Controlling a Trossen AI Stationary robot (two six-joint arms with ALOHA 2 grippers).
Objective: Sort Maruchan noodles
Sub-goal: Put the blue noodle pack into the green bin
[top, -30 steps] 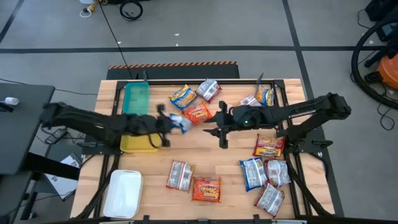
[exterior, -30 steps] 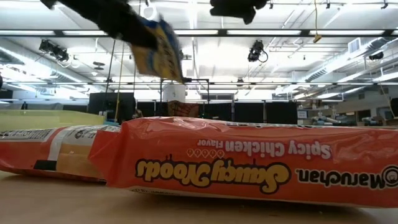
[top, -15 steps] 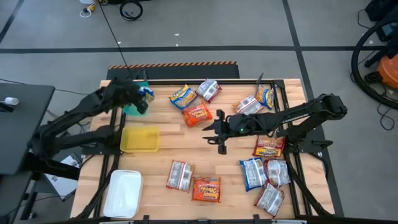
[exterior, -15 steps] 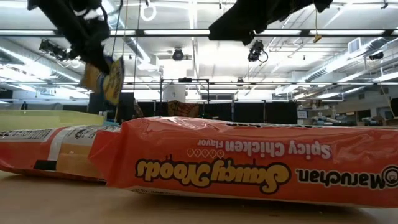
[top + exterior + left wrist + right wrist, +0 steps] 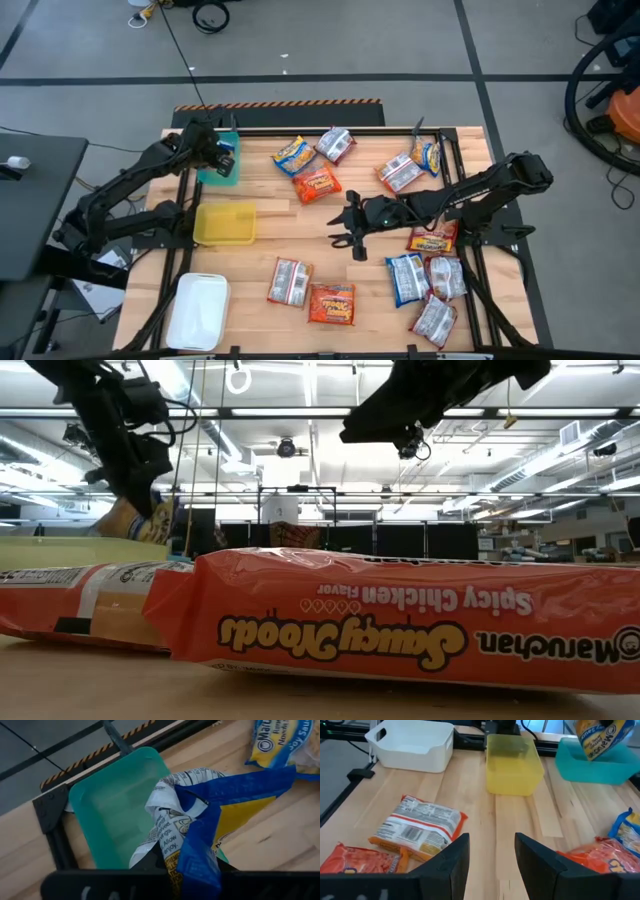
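My left gripper is shut on a blue-and-yellow noodle packet and holds it over the teal bin at the table's far left. The right wrist view also shows this packet above the teal bin. My right gripper hangs open over the bare middle of the table, nothing between its fingers. An orange packet lies flat just beyond it. Several more noodle packets lie flat on the table, among them a silver one and orange ones. My left gripper pinches the packet's crumpled end between its two fingers, slanting down from the table's left side. The rest of the packet sticks out ahead of the fingers, twisted and creased. It is lifted clear, above the teal bin's near-right part.
A yellow bin stands near the teal one, and a white bin at the near left. Packets crowd the right side and the near middle. Bare wood lies between the yellow bin and my right gripper.
My left gripper has swung with the packet from the table's middle toward the far left, turning and tipping downward, and now hangs over the teal bin. My right gripper has sunk toward the table and drifted a little toward the near edge, still open.
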